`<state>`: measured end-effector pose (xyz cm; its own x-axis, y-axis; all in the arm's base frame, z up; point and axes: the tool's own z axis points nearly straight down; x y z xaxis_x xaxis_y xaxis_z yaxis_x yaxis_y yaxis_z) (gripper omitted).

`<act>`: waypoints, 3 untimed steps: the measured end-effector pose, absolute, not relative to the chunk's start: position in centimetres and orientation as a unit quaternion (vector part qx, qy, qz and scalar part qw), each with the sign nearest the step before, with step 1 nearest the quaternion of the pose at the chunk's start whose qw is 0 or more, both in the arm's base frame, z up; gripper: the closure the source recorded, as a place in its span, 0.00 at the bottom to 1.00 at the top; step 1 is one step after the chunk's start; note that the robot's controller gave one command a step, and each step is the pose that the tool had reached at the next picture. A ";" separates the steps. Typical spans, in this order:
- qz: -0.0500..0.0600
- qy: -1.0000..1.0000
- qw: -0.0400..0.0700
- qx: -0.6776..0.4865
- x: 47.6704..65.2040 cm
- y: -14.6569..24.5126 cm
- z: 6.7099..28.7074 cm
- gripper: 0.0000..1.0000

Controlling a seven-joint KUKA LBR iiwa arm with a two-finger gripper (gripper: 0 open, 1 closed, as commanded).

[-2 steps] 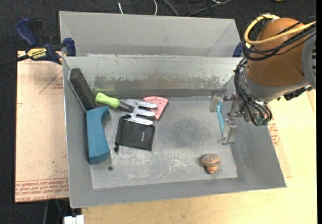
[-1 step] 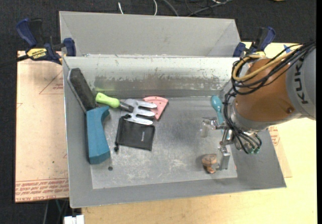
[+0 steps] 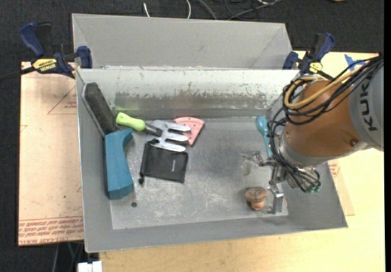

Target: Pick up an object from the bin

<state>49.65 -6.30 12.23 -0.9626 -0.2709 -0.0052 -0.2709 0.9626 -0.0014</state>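
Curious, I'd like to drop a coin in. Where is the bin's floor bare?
Bare: the middle floor between the black pouch and the gripper, and the front strip below the pouch. Crowded: the left, with blue block, green-handled tool and pink piece.

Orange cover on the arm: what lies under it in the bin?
A teal thing pokes out at the cover's left edge; its rest is hidden, as is whatever else lies below.

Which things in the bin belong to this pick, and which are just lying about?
In the job: gripper; small brown round thing beside it, front right of the bin.

Lying about: blue handle-shaped tool, black bar, green-handled fork, pink triangular piece, flat black pouch, all at left; teal thing partly behind the arm.
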 end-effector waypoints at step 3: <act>-0.001 0.860 0.004 -0.510 49.2 -8.0 7.0 1.00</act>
<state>49.23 -8.03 6.98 -0.4788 -0.8779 -0.0064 -0.8779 0.4788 -0.0060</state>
